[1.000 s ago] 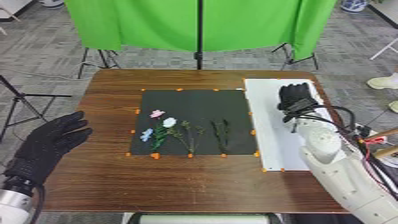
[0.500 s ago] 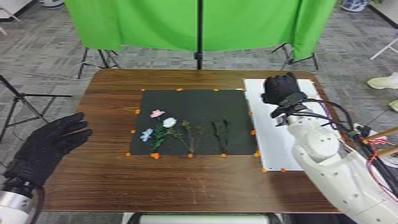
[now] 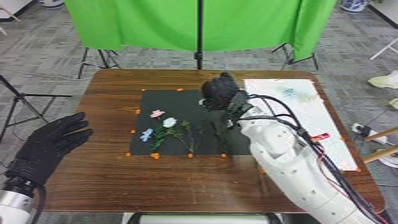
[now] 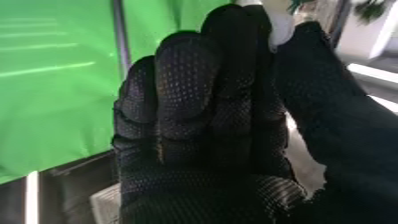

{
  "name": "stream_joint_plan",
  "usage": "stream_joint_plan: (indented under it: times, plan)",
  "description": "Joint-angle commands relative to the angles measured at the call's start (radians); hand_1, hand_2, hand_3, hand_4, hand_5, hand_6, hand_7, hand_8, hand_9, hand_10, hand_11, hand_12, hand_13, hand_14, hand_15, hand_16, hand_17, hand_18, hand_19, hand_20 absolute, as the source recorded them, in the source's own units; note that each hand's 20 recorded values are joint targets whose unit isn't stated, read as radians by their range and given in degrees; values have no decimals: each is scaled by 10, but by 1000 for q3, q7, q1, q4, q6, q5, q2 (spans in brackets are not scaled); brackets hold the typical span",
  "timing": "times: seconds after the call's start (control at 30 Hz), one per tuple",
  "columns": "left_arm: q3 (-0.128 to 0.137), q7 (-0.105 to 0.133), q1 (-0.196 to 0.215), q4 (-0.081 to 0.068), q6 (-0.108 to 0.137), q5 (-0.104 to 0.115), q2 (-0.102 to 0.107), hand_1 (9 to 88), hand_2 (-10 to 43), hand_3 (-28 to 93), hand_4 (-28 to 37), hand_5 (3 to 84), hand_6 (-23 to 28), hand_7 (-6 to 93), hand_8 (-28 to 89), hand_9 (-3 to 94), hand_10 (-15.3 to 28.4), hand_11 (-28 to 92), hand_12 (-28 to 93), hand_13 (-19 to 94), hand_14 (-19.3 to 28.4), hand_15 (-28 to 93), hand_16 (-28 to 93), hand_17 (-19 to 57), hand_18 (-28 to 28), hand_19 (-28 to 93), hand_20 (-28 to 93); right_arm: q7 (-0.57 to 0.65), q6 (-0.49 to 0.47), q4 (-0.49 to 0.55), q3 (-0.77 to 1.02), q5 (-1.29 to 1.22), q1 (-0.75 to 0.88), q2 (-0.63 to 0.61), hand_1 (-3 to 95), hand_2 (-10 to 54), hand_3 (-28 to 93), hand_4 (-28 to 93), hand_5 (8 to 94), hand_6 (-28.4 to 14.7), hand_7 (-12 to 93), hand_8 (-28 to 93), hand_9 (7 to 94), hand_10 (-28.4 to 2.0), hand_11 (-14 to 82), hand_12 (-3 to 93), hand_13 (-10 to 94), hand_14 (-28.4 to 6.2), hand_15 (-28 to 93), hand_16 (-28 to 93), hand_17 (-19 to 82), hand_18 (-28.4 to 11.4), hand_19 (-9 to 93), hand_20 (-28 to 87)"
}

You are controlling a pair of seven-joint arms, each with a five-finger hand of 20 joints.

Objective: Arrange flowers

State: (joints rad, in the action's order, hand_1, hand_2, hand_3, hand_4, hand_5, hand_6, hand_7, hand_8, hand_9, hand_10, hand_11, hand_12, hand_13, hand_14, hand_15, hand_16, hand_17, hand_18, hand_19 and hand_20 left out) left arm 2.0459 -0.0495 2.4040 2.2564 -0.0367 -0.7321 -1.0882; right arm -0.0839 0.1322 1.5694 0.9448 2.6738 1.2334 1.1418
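Head view first. My left hand (image 3: 49,142) is off by the left edge of the brown table (image 3: 169,187), fingers loose and pretty much straight, with nothing in it. My right hand (image 3: 218,91) is above the far right part of the black mat (image 3: 182,102), with the arm coming in across the mat's near right corner and the white board (image 3: 324,127). There's a bluish patch on the far part of that board, can't tell what it is.

The flowers are on the left half of the mat: a pink flower (image 3: 157,113) farthest out, a white flower (image 3: 169,122) just nearer, and a blue flower (image 3: 147,134) nearer still and over to the left. Green stems (image 3: 160,140) run from them toward the near edge, and some thin sprigs (image 3: 188,137) sit just right of those. More dark greenery (image 3: 218,135) is partly tucked behind my right arm. Little bits of orange tape (image 3: 155,156) go round the mat, and a green curtain (image 3: 133,25) hangs beyond the table.

Right wrist view: my right hand (image 4: 204,120) has its fingers curled and close together, and the thumb pinches a smooth white thing (image 4: 282,25) against them up near the tips. Bits of green show right beside it. Can't tell which part of a flower it is, if it's one at all.
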Motion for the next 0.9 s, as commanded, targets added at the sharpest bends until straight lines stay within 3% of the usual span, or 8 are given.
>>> stream_joint_plan:
  times: [0.03,0.4,0.63,0.7,0.83,0.9]
  plan:
    - [-9,-15,-2,-5,-4,-4,-7,292,54,695,-245,413,60,177,-98,350,127,266,154,272,166,413,-38,-64,225,525,11,-6,-22,-52,-33,87,36,51,468,-95,809,-283,739,27,485,-161,887,-8,214,497,747,-11,578,337,302,-155,787,417]
    - [-13,-19,-10,-10,-9,-4,-5,295,55,693,-240,417,64,168,-92,349,131,258,159,267,171,408,-33,-66,226,520,16,15,74,-106,-89,99,15,72,469,-95,805,-283,736,28,490,-166,884,-7,218,493,746,-10,580,334,302,-155,786,418]
    - [-10,-21,-10,-11,-13,-4,-5,296,55,693,-239,417,66,165,-90,348,133,255,160,266,172,406,-32,-67,226,519,18,17,-8,-61,-64,79,33,57,438,-95,802,-283,697,31,512,-166,853,-7,222,491,718,-11,585,334,291,-154,784,420]
    - [-9,-20,-8,-11,-14,-5,-5,296,55,693,-239,417,66,165,-89,347,135,251,159,265,173,404,-32,-67,226,519,19,1,-13,-49,-49,59,42,47,414,-95,796,-283,685,26,519,-162,833,-14,256,467,707,-17,608,288,287,-155,782,424]
    - [-2,-22,-4,-10,-15,-5,-6,296,55,693,-238,418,67,163,-89,348,135,250,162,265,173,403,-30,-67,227,519,19,-17,-65,-9,-17,23,63,32,312,-95,816,-283,678,27,469,-144,769,-48,427,310,683,-29,641,249,272,-160,780,435]
    - [-1,-22,-4,-10,-17,-5,-5,296,54,693,-238,417,67,163,-88,348,135,250,163,265,173,403,-30,-67,227,519,19,-15,-82,19,-1,-5,78,23,259,-92,841,-283,681,35,441,-238,758,-56,446,281,673,-35,647,247,266,-162,777,439]
